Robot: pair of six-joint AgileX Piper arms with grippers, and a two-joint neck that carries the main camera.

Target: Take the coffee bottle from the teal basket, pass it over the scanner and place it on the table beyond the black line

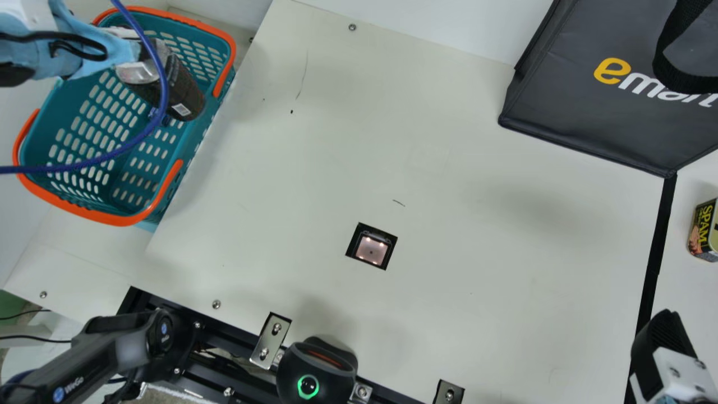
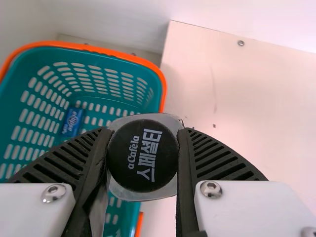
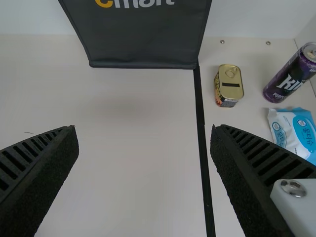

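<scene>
The scanner (image 1: pixel 371 247), a small lit square set into the cream tabletop (image 1: pixel 477 224), is my landmark. Far to its left is a teal basket (image 1: pixel 130 219) with an orange rim. There my left jaws (image 1: pixel 160 56) are grasping the coffee bottle (image 1: pixel 182 92), a dark bottle with a black cap (image 2: pixel 142 155). One ribbed finger presses on each side, just below the cap. The bottle is at the side of the basket that faces the scanner; I cannot tell how high it is above the basket's floor. A small blue packet (image 2: pixel 73 122) lies inside the basket, and a blue cable (image 1: pixel 126 145) passes in front of it in the main view.

My right jaws (image 1: pixel 662 343) are well apart from the scanner, to its right and on the near side. They are released: their two fingers stand wide apart with nothing between them.

Well to the right of the scanner, a black line (image 1: pixel 655 252) runs along the tabletop. Farther right, past that line, stand a tin of meat (image 1: pixel 704 230) and a purple can (image 3: pixel 291 76), with a blue and white packet (image 3: pixel 296 131) near them. A dark shopping bag (image 1: pixel 589 112) is to the scanner's far right, toward the back.
</scene>
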